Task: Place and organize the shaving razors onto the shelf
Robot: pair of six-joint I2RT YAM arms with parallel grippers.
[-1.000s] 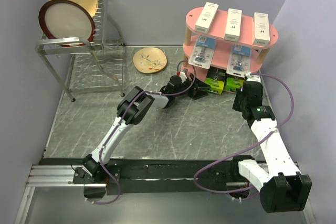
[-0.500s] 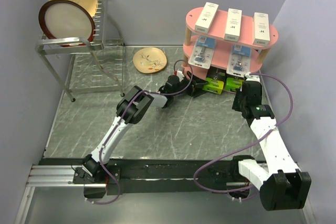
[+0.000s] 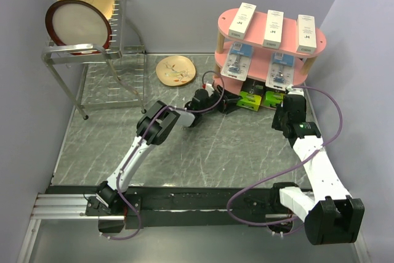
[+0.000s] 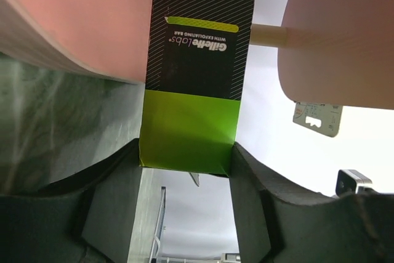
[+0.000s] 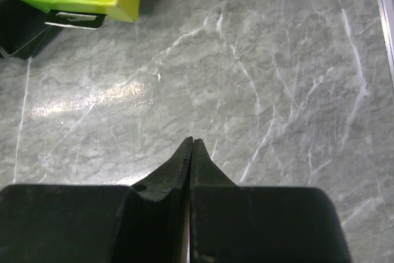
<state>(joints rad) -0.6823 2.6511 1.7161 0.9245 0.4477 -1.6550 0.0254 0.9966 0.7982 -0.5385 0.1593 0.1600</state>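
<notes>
Closure noted: left gripper (image 4: 186,159) fingers have narrowed onto the Gillette Labs box (image 4: 194,78), pinching its lime end at the pink shelf's (image 3: 320,46) bottom level, on the left. Right gripper (image 5: 192,152) fingers pressed together, idle nearby. Final adjustment judged under way.

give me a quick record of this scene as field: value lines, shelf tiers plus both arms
top tier: three white boxes on the pink shelf
middle tier: two blue blister cards
bottom tier: left black-and-lime box beside right black-and-lime box
left jaws: closed against both sides of the left black-and-lime box
right jaws: shut, holding nothing, over the table in front of the shelf
elsewhere: plates in a wire rack; patterned plate on the table
</notes>
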